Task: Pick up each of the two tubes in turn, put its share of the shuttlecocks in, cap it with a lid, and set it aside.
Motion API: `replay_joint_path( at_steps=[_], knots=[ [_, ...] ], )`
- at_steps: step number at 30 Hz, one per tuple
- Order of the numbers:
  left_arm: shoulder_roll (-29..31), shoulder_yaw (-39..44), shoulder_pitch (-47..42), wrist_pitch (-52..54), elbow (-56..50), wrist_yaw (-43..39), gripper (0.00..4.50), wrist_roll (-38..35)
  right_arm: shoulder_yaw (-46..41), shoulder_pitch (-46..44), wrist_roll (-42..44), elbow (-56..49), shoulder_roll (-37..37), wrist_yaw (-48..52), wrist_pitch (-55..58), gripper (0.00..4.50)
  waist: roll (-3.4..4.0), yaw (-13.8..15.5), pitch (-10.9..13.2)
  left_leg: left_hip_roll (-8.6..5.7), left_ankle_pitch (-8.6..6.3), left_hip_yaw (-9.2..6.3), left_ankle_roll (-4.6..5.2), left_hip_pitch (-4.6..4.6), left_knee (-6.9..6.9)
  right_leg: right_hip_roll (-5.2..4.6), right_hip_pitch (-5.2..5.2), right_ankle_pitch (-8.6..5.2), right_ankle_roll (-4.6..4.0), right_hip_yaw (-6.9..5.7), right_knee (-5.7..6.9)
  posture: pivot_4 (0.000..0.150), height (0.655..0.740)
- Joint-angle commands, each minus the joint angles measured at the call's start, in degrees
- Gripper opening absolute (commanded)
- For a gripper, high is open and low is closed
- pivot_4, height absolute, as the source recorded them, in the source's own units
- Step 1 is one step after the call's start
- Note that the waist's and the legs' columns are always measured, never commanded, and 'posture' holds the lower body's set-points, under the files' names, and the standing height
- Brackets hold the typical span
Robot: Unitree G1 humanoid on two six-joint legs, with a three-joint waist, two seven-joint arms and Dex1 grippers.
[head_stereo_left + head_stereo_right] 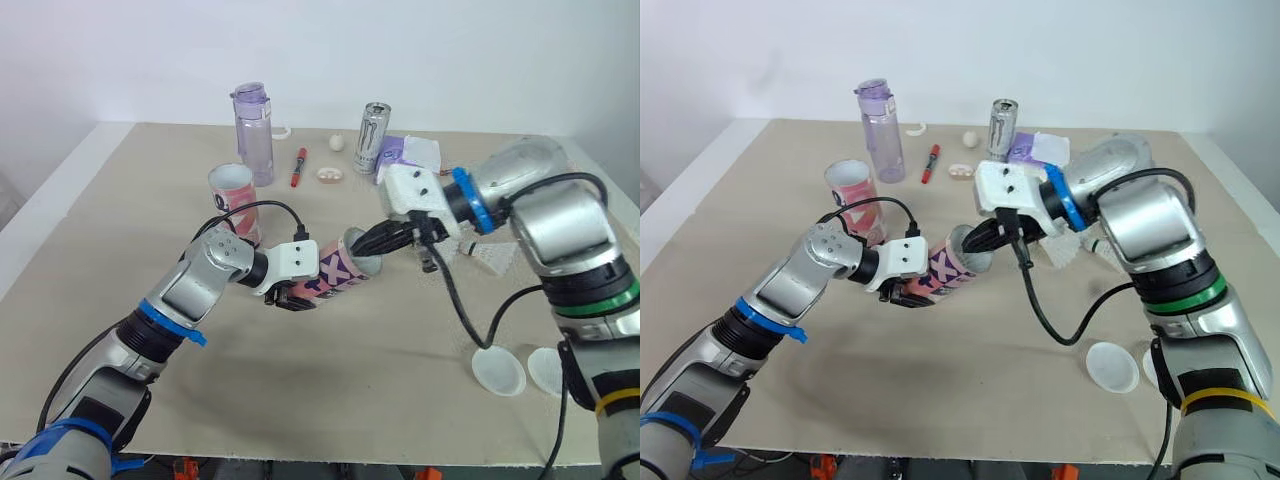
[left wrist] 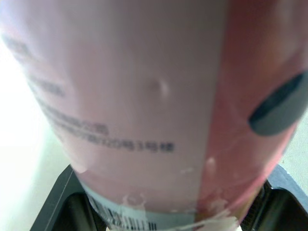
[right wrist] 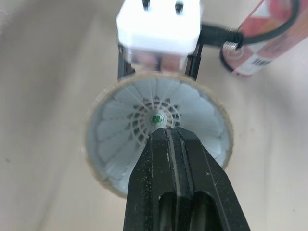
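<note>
**Inspector:** What is the state of each pincer?

**Technician:** The left pincer (image 1: 298,287) is clamped around the pink-and-purple printed cardboard tube (image 1: 335,270). It holds the tube tilted above the table, open mouth toward the right pincer (image 3: 168,139). The right pincer's fingers are pressed together, tips inside the skirt of a white feathered shuttlecock (image 3: 144,120) seated in that mouth. Whether they nip a feather cannot be told.

**Inspector:** How far along is the task?

**Technician:** Judged early. The first tube is being loaded and no cap is fitted. A second white shuttlecock (image 1: 492,262) lies just behind the right pincer. The round white plastic lids (image 1: 498,372) lie nearer the robot, off to the right. The red-and-white cardboard tube (image 1: 234,195) stands upright beyond the left pincer, uncapped. Remaining steps: finish filling, cap, set aside, repeat.
</note>
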Motion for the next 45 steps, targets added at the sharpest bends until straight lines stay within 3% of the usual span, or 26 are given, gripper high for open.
replay_joint_path(
  at_steps=[1,7,16,31,32,33,34,35,36,37,39,40,43,45],
  knots=[
    [0.2,-0.3,0.5,-0.5,0.4,0.0,2.86,0.3,-12.7,4.8,7.4,-6.3,-6.5,-1.9,8.0,0.05,-0.03,0.2,0.0,0.02,0.0,-0.03,0.0,0.0,0.0,0.0,0.01,-0.05,0.04,-0.04,0.0,0.15,0.74],
    [0.0,-0.1,0.9,-1.9,1.1,-0.3,2.86,-0.1,-24.6,22.7,9.2,-9.1,-16.1,-5.1,7.4,0.05,-0.07,0.2,0.0,-0.01,0.0,0.01,0.0,0.03,0.0,-0.06,0.05,-0.19,-0.03,-0.07,-0.07,0.15,0.74],
    [-5.3,4.6,5.2,-5.3,-0.5,-1.8,2.86,-9.3,-33.2,46.3,8.1,-11.0,-19.6,-7.3,0.6,0.05,-0.04,0.2,0.0,-0.07,0.01,0.05,0.0,0.04,0.08,-0.08,0.11,-0.26,0.23,0.04,-0.08,0.15,0.74],
    [-14.7,9.4,18.1,-23.7,6.2,1.0,2.86,-16.7,-35.8,56.7,5.8,-2.2,-23.8,-7.7,-6.9,0.05,-0.08,0.2,0.1,-0.17,0.02,0.09,0.01,0.11,0.09,-0.14,0.16,-0.19,0.32,0.14,-0.09,0.15,0.74],
    [-14.9,9.4,18.5,-24.3,6.9,0.9,2.86,-16.8,-35.6,57.2,5.6,-1.5,-24.6,-7.5,-7.2,0.65,-0.08,0.2,0.1,-0.18,0.02,0.1,0.01,0.11,0.09,-0.16,0.16,-0.2,0.34,0.15,-0.1,0.15,0.74],
    [-14.8,9.1,18.8,-25.4,7.8,0.5,2.86,-16.4,-35.3,57.7,4.9,-0.7,-25.4,-7.3,-8.0,0.95,-0.07,0.2,0.1,-0.2,0.02,0.1,0.01,0.11,0.09,-0.17,0.16,-0.21,0.34,0.16,-0.1,0.15,0.74],
    [-14.6,8.8,19.0,-26.2,8.5,0.1,2.86,-16.0,-35.0,58.1,4.4,0.1,-26.1,-7.2,-8.7,1.74,-0.07,0.2,0.1,-0.21,0.02,0.09,0.01,0.11,0.09,-0.17,0.16,-0.21,0.35,0.16,-0.1,0.15,0.74],
    [-14.7,8.7,19.2,-26.1,9.0,-0.2,2.86,-16.0,-34.7,58.3,4.3,0.7,-26.5,-7.0,-8.9,1.74,-0.08,0.1,0.1,-0.21,0.02,0.09,0.01,0.11,0.09,-0.17,0.16,-0.21,0.35,0.16,-0.09,0.15,0.74],
    [-14.7,8.6,19.2,-26.0,9.2,-0.4,2.86,-16.1,-34.4,58.4,4.2,1.1,-26.7,-6.8,-8.8,2.16,-0.08,0.1,0.1,-0.19,0.02,0.09,0.01,0.11,0.09,-0.14,0.15,-0.2,0.33,0.16,-0.09,0.15,0.74],
    [-14.8,8.5,19.2,-25.9,9.4,-0.4,2.86,-16.0,-34.1,58.6,4.2,1.4,-27.0,-6.6,-8.8,2.26,-0.06,0.1,0.1,-0.19,0.02,0.08,0.01,0.12,0.09,-0.13,0.16,-0.19,0.33,0.16,-0.09,0.15,0.74],
    [-14.7,8.3,18.9,-26.3,10.0,-0.6,2.86,-15.6,-32.8,58.5,3.7,1.9,-27.1,-6.7,-9.4,3.03,-0.06,0.1,0.1,-0.19,0.02,0.1,0.01,0.21,0.08,-0.13,0.21,-0.19,0.32,0.16,-0.09,0.15,0.74],
    [-14.7,8.2,18.8,-26.6,10.4,-0.8,2.86,-15.4,-32.2,58.3,3.6,2.1,-27.0,-6.8,-9.5,3.64,-0.06,0.1,0.1,-0.19,0.02,0.1,0.01,0.21,0.08,-0.13,0.21,-0.19,0.31,0.17,-0.09,0.15,0.74],
    [-14.6,7.7,18.4,-29.0,12.6,-1.4,2.86,-14.3,-29.2,55.9,3.3,2.2,-26.1,-7.8,-8.4,4.36,-0.06,0.1,0.1,-0.19,0.02,0.11,0.01,0.23,0.08,-0.13,0.22,-0.19,0.32,0.19,-0.09,0.15,0.74],
    [-14.4,7.4,18.5,-30.1,13.4,-1.7,2.86,-13.8,-27.8,54.8,3.3,1.8,-25.7,-8.2,-7.5,4.36,-0.04,0.1,0.0,-0.19,0.02,0.11,0.01,0.26,0.08,-0.13,0.25,-0.19,0.32,0.18,-0.09,0.15,0.74]
  ],
)
